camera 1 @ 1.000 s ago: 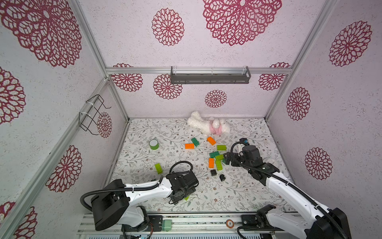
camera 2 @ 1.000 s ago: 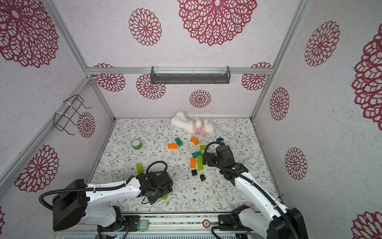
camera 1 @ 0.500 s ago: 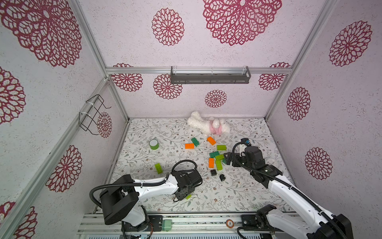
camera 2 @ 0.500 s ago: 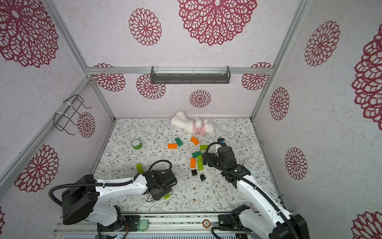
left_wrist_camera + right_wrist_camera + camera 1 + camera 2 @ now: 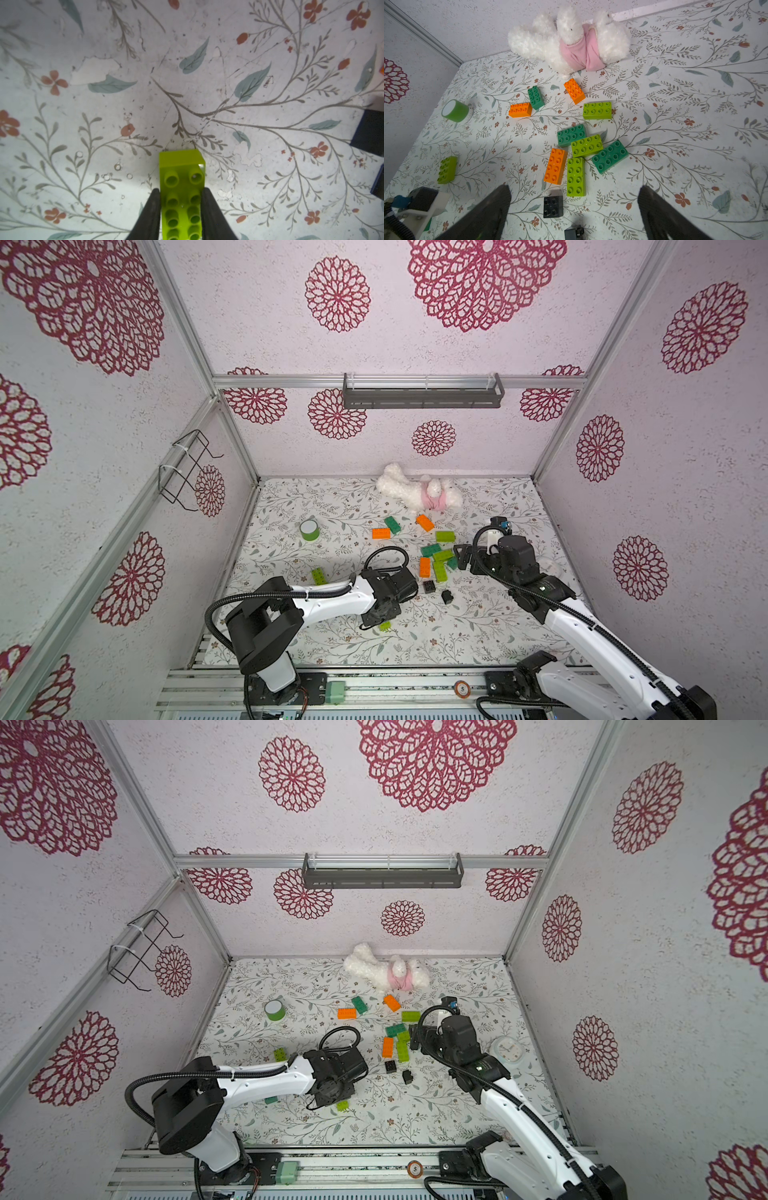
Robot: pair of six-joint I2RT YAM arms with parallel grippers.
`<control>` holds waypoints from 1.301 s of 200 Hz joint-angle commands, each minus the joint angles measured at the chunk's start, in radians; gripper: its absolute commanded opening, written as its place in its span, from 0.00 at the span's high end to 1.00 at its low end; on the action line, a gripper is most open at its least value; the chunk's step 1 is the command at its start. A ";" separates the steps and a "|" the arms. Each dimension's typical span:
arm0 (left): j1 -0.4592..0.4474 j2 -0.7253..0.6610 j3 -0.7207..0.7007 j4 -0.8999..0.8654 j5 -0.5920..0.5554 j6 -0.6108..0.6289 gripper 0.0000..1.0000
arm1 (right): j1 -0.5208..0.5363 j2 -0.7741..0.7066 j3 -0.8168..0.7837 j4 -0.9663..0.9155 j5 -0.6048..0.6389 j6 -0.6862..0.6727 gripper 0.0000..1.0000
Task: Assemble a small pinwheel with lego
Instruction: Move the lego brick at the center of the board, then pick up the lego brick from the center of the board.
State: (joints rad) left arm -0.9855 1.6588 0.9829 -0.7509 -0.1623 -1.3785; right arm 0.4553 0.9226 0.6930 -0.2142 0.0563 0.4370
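In the left wrist view my left gripper (image 5: 180,192) is shut on a lime green lego brick (image 5: 181,166), a finger against each long side, studs facing the camera. Both top views show that brick (image 5: 385,625) low over the table's front middle. My right gripper (image 5: 574,188) stands open, nothing between its fingers, above a cluster of lego: an orange brick (image 5: 555,166), lime bricks (image 5: 576,176), dark green bricks (image 5: 610,156) and a black square one (image 5: 553,206). More bricks (image 5: 381,533) lie farther back, and one lime brick (image 5: 318,575) lies left.
A white plush bunny (image 5: 419,493) lies at the back wall. A green tape roll (image 5: 309,529) stands back left. A white clock (image 5: 505,1050) lies by the right arm. A second black piece (image 5: 446,596) sits near the black square. A dark green brick (image 5: 272,1100) lies under the left arm.
My left gripper has closed from wide open onto the lime green brick, and the left arm has shifted a little to the right. The right arm has barely moved.
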 commanded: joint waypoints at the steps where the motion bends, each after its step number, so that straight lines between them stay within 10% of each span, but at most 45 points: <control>1: 0.051 0.023 0.002 0.004 -0.003 0.104 0.74 | 0.006 -0.013 -0.010 -0.006 0.027 0.002 0.01; 85: 0.152 0.069 0.071 0.019 0.045 0.415 0.69 | 0.005 0.038 -0.021 0.021 -0.020 0.016 0.01; 166: 0.186 -0.141 0.083 0.046 0.032 0.383 0.29 | 0.005 0.050 -0.030 0.041 -0.061 0.014 0.01; 209: 0.445 -0.440 -0.105 -0.018 -0.053 0.315 0.01 | 0.037 0.060 -0.046 0.089 -0.212 -0.003 0.01; 260: 0.738 -0.372 -0.130 0.016 -0.029 0.459 0.02 | 0.258 0.174 -0.070 0.230 -0.223 0.088 0.01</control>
State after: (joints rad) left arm -0.3393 1.2068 0.8608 -0.7551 -0.1932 -0.9890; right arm 0.6434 1.0626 0.6453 -0.0898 -0.1459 0.4614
